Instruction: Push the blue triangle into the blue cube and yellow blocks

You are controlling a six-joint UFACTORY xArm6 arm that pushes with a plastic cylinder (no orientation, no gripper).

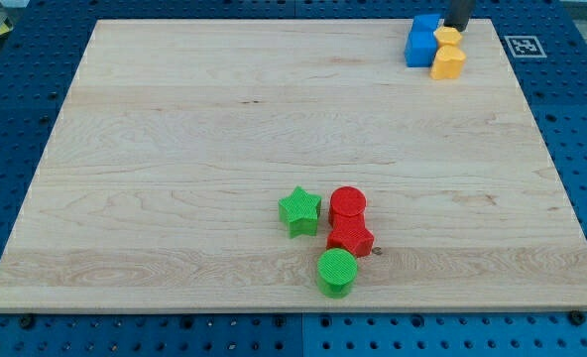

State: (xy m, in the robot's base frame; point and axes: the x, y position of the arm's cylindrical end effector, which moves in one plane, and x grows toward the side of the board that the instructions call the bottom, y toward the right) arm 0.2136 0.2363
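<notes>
Four blocks are packed together at the view's top right corner of the wooden board [224, 129]. The blue cube [418, 49] touches a second blue block [427, 24] just above it, likely the blue triangle; its shape is hard to make out. A small yellow block [448, 37] sits to their right. A larger yellow block [448, 62] lies below it. My tip [456, 27] comes down from the view's top edge. It stands right beside the upper blue block, at the top of the small yellow block.
A green star [299, 210], a red cylinder [348, 204], a red block [350, 238] and a green cylinder [337, 271] are clustered near the bottom middle. A black-and-white marker tag [522, 46] sits off the board's top right corner.
</notes>
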